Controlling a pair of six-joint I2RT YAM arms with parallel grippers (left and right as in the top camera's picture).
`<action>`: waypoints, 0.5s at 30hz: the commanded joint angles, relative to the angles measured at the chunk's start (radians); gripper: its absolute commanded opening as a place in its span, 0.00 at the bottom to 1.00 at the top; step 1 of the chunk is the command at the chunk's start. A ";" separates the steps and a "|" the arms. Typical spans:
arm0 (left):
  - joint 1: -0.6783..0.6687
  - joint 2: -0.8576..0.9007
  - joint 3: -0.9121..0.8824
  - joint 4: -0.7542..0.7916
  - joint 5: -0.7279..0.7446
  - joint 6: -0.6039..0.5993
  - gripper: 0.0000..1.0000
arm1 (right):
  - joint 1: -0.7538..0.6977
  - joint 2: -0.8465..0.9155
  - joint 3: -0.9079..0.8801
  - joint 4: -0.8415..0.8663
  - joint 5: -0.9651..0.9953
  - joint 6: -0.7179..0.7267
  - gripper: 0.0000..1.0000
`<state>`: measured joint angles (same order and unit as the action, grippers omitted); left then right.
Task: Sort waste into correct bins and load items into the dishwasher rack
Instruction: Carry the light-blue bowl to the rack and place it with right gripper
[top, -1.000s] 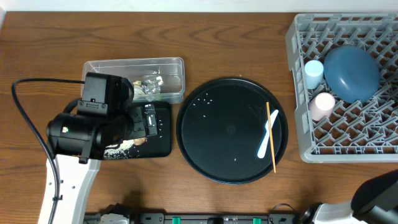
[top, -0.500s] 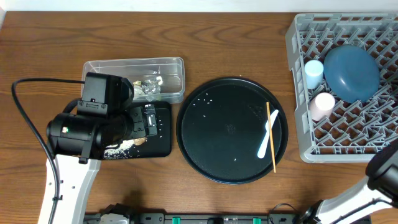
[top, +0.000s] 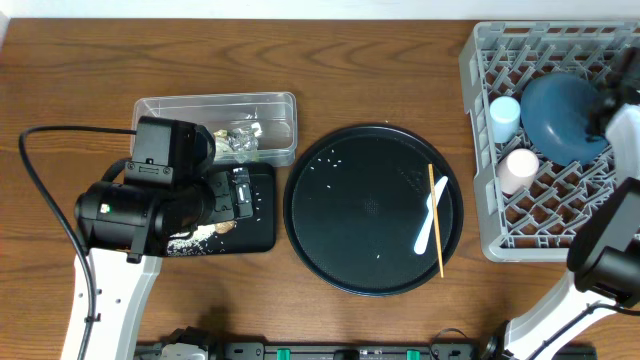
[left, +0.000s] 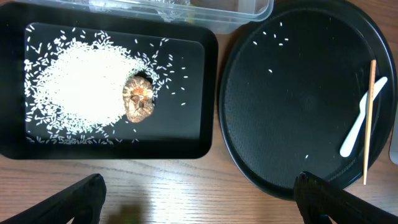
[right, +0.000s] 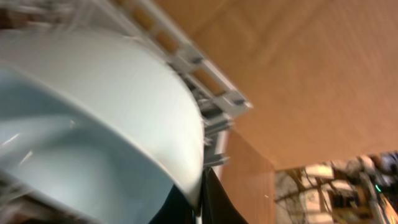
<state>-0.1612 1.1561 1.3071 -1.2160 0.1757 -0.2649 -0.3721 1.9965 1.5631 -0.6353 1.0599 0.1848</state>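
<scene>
Rice (left: 81, 81) and a brown lump (left: 138, 99) lie in the shallow black tray (left: 186, 134) near the left tabletop edge, below the left claw (left: 199, 190), which is released with jaws wide. White spoon (top: 425, 236) and chopstick (top: 439, 258) rest on the right side of the round black tray (top: 340, 230), long axes running near edge to far edge. Right claw (right: 198, 202) is clenched at the rim of the light blue bowl (right: 93, 124) in the dishwasher rack (top: 540, 235) at the right edge; grip unconfirmed. Both utensils lie left of it; the right arm is judged nearer.
</scene>
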 joint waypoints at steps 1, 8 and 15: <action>-0.002 0.000 0.005 -0.003 -0.012 0.002 0.98 | 0.037 0.018 0.006 -0.004 -0.047 -0.025 0.01; -0.002 0.000 0.005 -0.003 -0.012 0.002 0.98 | 0.045 0.016 0.007 0.021 -0.039 -0.071 0.01; -0.002 0.000 0.005 -0.003 -0.012 0.002 0.98 | 0.037 0.009 0.009 0.029 -0.018 -0.071 0.01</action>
<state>-0.1612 1.1561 1.3071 -1.2160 0.1761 -0.2649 -0.3412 1.9972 1.5631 -0.6121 1.0374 0.1257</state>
